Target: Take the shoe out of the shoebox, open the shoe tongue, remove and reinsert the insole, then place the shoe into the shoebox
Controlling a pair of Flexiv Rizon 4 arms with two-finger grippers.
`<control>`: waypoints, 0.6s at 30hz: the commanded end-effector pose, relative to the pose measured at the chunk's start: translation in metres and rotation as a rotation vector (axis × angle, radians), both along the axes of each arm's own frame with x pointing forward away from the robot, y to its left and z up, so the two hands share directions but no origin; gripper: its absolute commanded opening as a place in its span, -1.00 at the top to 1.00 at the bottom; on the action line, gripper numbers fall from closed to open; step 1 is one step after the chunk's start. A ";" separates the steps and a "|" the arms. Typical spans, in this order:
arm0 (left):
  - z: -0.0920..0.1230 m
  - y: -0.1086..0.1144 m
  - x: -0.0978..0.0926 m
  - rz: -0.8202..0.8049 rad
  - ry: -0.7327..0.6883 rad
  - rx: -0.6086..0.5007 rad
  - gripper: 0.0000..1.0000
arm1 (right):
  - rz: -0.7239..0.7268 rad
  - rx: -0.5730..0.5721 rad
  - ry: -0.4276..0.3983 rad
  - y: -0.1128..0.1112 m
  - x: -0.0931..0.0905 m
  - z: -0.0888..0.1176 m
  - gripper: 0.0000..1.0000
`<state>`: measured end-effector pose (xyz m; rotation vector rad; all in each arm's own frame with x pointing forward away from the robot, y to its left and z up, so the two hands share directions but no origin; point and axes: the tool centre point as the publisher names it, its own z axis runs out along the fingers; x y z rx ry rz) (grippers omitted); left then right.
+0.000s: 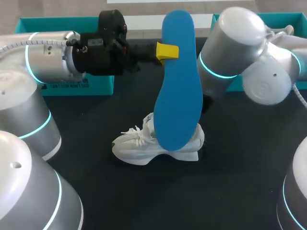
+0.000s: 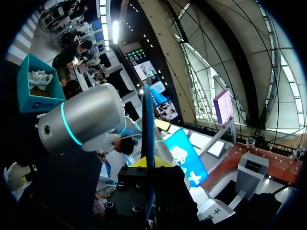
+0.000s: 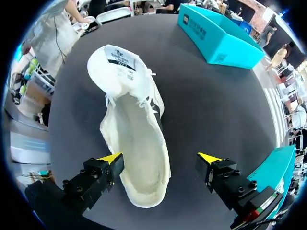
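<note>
The white shoe (image 1: 158, 143) lies at lower centre of the dark surface (image 1: 192, 201), my right jaws apart over its open mouth. Above it, my left jaws clamp the blue insole (image 1: 177, 81), held roughly flat. Removal looks done; next I must feed the insole back into the shoe.

the insole (image 1: 177, 81) lies roughly flat in the left tool (image 1: 169, 51) above the shoe (image 1: 144, 146), left shoebox (image 1: 72, 84) and right shoebox (image 1: 288, 21) behind it.
</note>
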<state>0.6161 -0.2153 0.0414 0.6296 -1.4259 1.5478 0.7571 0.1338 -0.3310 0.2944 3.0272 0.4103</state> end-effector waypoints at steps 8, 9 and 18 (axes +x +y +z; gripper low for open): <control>-0.001 0.000 -0.001 0.002 0.000 0.000 1.00 | 0.056 0.007 0.064 0.033 0.023 -0.059 -0.84; -0.001 0.000 -0.001 0.002 0.000 0.000 1.00 | 0.056 0.007 0.065 0.034 0.023 -0.061 -0.42; -0.001 0.000 -0.001 0.002 0.000 0.000 1.00 | 0.037 -0.008 0.102 0.034 0.013 -0.070 0.87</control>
